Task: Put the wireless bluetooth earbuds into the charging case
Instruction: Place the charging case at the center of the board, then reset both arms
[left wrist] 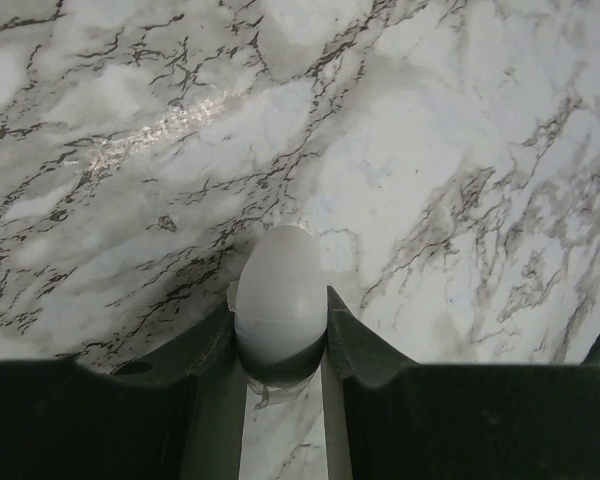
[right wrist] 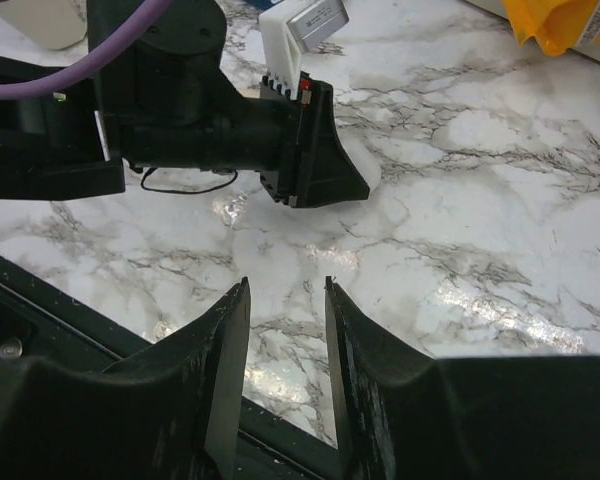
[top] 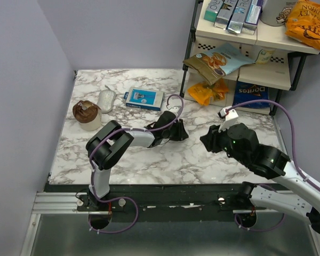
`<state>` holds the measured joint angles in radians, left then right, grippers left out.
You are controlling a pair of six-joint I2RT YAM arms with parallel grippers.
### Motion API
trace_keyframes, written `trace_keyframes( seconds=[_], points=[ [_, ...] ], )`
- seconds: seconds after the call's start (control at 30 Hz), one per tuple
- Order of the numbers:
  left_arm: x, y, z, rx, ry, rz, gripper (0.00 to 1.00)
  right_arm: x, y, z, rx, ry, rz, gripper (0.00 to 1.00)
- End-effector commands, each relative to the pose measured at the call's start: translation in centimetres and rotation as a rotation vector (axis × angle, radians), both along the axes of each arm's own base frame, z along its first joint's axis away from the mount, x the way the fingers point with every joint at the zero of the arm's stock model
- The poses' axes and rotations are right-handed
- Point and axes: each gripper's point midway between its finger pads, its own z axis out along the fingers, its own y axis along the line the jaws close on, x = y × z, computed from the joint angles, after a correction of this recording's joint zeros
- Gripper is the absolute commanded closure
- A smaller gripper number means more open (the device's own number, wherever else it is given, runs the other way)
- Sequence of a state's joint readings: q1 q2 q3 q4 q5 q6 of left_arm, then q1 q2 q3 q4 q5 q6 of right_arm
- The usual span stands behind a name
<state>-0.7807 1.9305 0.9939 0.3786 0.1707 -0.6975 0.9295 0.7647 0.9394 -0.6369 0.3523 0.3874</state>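
Charging case, egg-shaped and white, was clamped in the left tool, long axis toward twelve o'clock in its wrist view. Right tool stood parted and empty at its three o'clock from overhead. Earbuds were not visible.

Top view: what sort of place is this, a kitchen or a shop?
Likely a robot test booth staged like a pantry: a left arm and right arm bolted at a marble-patterned table, beside a shelf rack of snack bags.
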Motion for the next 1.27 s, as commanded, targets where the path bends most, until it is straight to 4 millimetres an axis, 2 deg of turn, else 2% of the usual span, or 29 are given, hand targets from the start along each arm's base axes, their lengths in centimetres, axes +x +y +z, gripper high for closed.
trace_keyframes(
  seconds=[0.0, 0.13, 0.37, 0.4, 0.43, 0.47, 0.5, 0.53, 0.57, 0.6, 0.63, 0.67, 0.7, 0.73, 0.77, 0.8, 0.83, 0.9, 1.0, 1.07, 1.23],
  points=[
    [0.3, 0.6, -1.5, 0.073, 0.044, 0.024, 0.79, 0.5, -0.3, 0.4, 0.003, -0.024, -0.026, 0.56],
    [0.1, 1.3, -2.2, 0.107, 0.065, 0.028, 0.62, 0.6, -0.2, 0.6, 0.001, -0.027, -0.024, 0.56],
    [-1.4, 4.1, -2.5, 0.167, 0.092, 0.036, 0.44, 0.6, -0.5, 0.1, -0.017, -0.026, -0.03, 0.55],
    [-1.5, 4.6, -2.6, 0.175, 0.093, 0.04, 0.33, 0.6, -0.6, 0.0, -0.019, -0.026, -0.034, 0.55],
    [-1.4, 4.9, -2.0, 0.171, 0.081, 0.049, 0.28, 0.6, -0.6, -0.2, -0.021, -0.023, -0.034, 0.55],
    [-1.7, 6.0, -2.5, 0.187, 0.095, 0.06, 0.27, 0.6, -0.6, -0.3, -0.021, -0.021, -0.034, 0.55],
    [-1.8, 6.4, -2.4, 0.189, 0.094, 0.069, 0.27, 0.6, -0.6, -0.3, -0.018, -0.019, -0.035, 0.55],
    [-1.8, 6.7, -1.3, 0.175, 0.076, 0.076, 0.26, 0.5, -0.5, -0.5, -0.02, -0.015, -0.033, 0.55],
    [-2.2, 7.6, -1.6, 0.19, 0.088, 0.089, 0.26, 0.5, -0.5, -0.6, -0.016, -0.013, -0.035, 0.55],
    [-2.3, 8.0, -1.2, 0.191, 0.081, 0.097, 0.26, 0.5, -0.6, -0.6, -0.012, -0.011, -0.037, 0.55],
    [-2.3, 8.2, 0.3, 0.172, 0.056, 0.108, 0.25, 0.4, -0.6, -0.6, -0.008, -0.013, -0.036, 0.55],
    [-2.9, 9.0, 0.2, 0.185, 0.061, 0.118, 0.18, 0.4, -0.6, -0.9, -0.009, -0.011, -0.036, 0.55],
    [-3.1, 9.4, 0.8, 0.183, 0.053, 0.132, 0.01, 0.4, -0.6, -1.1, -0.01, -0.008, -0.037, 0.55],
    [-3.2, 9.6, 2.5, 0.159, 0.025, 0.145, 0.01, 0.4, -0.7, -1.1, -0.008, -0.008, -0.041, 0.55],
    [-3.6, 10.6, 2.4, 0.178, 0.029, 0.173, 0.01, 0.4, -0.7, -1.5, -0.011, -0.002, -0.044, 0.55],
    [-3.7, 10.9, 3.0, 0.178, 0.015, 0.199, 0.01, 0.5, -0.9, -1.8, -0.018, -0.003, -0.056, 0.55],
    [-3.7, 11.2, 4.6, 0.153, -0.008, 0.239, 0.01, 0.5, -0.9, -2.0, -0.018, -0.002, -0.059, 0.55],
    [-3.6, 12.8, 4.9, 0.203, -0.038, 0.339, 0.01, 0.7, -0.9, -2.4, -0.019, -0.003, -0.067, 0.55],
    [-4.2, 13.2, 6.9, 0.257, -0.102, 0.397, 0.01, 1.0, -0.9, -2.9, -0.019, -0.006, -0.083, 0.54],
    [-4.8, 12.6, 7.9, 0.272, -0.136, 0.37, 0.01, 1.1, -0.8, -2.9, -0.015, -0.007, -0.086, 0.54],
    [-5.2, 12.3, 10.0, 0.215, -0.193, 0.372, 0.01, 1.2, -0.5, -3.1, -0.004, -0.006, -0.088, 0.54]
  ],
)
